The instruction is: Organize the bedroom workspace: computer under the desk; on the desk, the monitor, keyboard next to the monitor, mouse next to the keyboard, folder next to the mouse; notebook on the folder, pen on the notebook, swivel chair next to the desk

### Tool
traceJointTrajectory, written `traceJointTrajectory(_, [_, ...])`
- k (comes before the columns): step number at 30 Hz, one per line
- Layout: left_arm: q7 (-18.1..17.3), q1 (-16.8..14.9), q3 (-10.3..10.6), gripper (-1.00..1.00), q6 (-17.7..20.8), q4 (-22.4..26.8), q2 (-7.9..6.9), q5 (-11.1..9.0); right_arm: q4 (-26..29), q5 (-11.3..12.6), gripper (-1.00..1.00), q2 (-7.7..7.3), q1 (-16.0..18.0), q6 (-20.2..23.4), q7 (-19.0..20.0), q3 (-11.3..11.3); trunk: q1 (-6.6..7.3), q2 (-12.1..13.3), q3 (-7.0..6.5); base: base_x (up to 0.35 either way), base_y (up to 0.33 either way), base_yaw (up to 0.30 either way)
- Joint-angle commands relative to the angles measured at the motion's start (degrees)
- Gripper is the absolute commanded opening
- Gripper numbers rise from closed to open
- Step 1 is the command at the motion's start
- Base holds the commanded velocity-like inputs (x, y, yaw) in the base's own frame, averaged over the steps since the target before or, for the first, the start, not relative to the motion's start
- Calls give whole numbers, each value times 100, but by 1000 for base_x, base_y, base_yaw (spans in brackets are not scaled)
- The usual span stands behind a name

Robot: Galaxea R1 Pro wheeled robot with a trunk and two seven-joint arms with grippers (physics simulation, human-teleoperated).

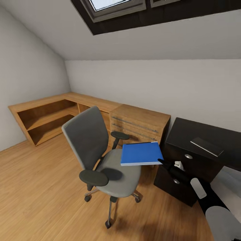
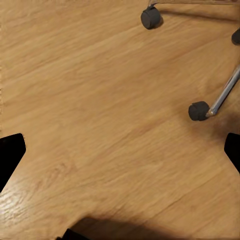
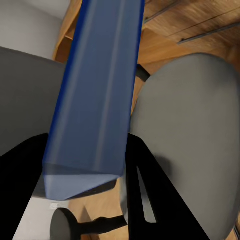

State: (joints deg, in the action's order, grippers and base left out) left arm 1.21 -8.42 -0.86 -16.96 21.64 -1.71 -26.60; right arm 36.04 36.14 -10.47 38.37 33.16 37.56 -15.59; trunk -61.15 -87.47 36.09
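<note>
Standing along the far wall under a sloped ceiling: a long light wooden corner shelf unit (image 1: 50,115), joining a light wooden drawer cabinet with metal bar handles (image 1: 140,124). Occupying the right side of the head view: the black desk with round silver knobs on its drawer fronts (image 1: 187,147), a narrow gap from the side of the wooden cabinet. Standing on the wooden plank floor (image 1: 40,194) in front of the cabinet and just beside the desk's drawer block: the grey upholstered swivel chair with black armrests and a chrome star base on casters (image 1: 88,140), backrest upright, seat bare. Hanging level above the front right part of the seat, lifted off the cushion: the bright blue flat rectangular folder (image 1: 140,153), showing in the right wrist view as a blue slab edge (image 3: 95,95) running out from between two black fingers (image 3: 145,200). Gripping the folder by its right-hand edge: the right gripper (image 1: 161,162), black, jaws closing on the board. Lying flat on the desk top, well apart from the folder: the small thin dark grey rectangular notebook (image 1: 207,146). Pointing down at bare floor near two chair casters (image 2: 199,110): the left gripper (image 2: 120,155), dark fingertips (image 2: 10,152) sitting wide apart at opposite frame edges, holding nothing.
</note>
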Motion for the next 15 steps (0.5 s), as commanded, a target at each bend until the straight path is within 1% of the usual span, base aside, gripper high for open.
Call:
traceJointTrajectory(1, [14,-2,5,100,-12,-13,-1,-8,-3,17,-100,3,4,36,7,-14,23,39,-13,0,0,-1])
traceJointTrajectory(9, [19,-2,0,100,-17,-60,3,0,-1,16,-100,1,4,41,51,-14,199,360,-157,0,0,0])
traceJointTrajectory(15, [19,-2,1,100,-12,-152,68,-6,-5,21,-100,9,3,40,73,-14,331,601,-265,0,0,0])
